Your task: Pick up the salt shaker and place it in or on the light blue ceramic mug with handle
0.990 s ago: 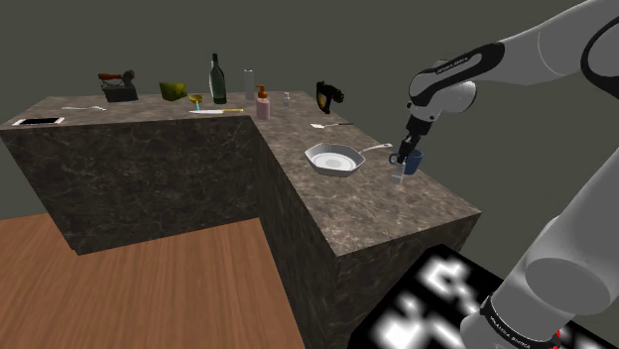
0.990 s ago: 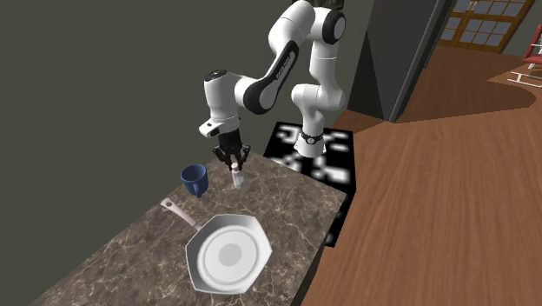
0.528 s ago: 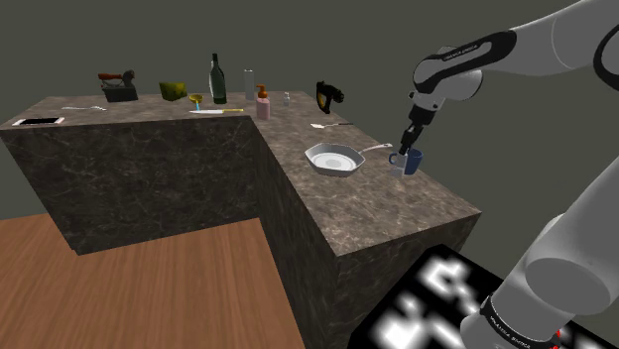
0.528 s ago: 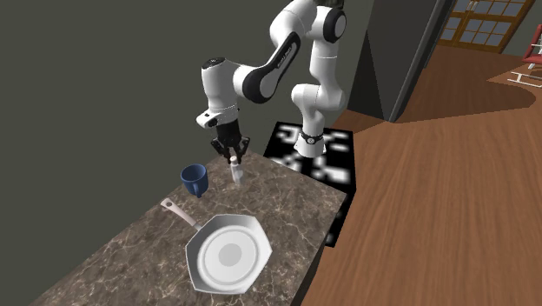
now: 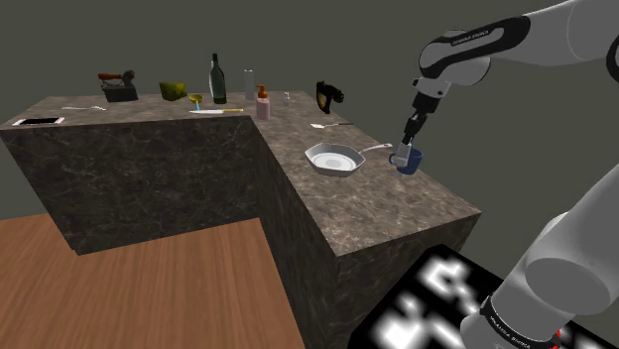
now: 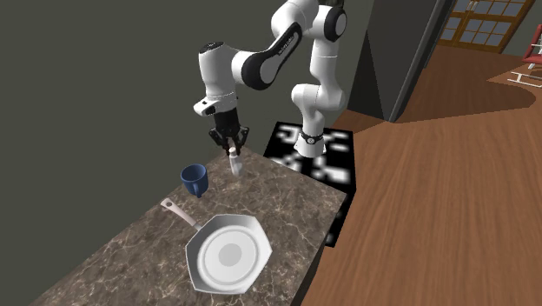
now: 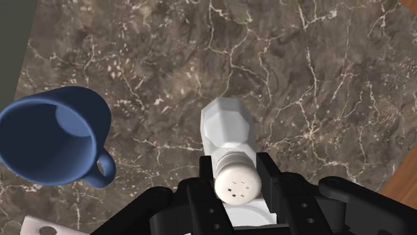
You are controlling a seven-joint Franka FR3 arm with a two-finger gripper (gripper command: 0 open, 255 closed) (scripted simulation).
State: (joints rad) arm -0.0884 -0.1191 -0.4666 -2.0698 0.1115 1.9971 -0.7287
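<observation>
Pretty plain room from where I'm sitting: flat grey-olive walls (image 5: 347,40) and a warm brown wooden floor (image 5: 129,288). The big piece of furniture is an L-shaped counter (image 5: 149,178) in dark veined stone, top and sides alike. Far up in the second exterior view's right corner I can see a wood-framed paned window (image 6: 482,24). Lighting's even, kinda dim.

Veined dark marble counter (image 7: 321,80), smooth blue mug (image 7: 40,143), matt white shaker (image 7: 226,130)
</observation>
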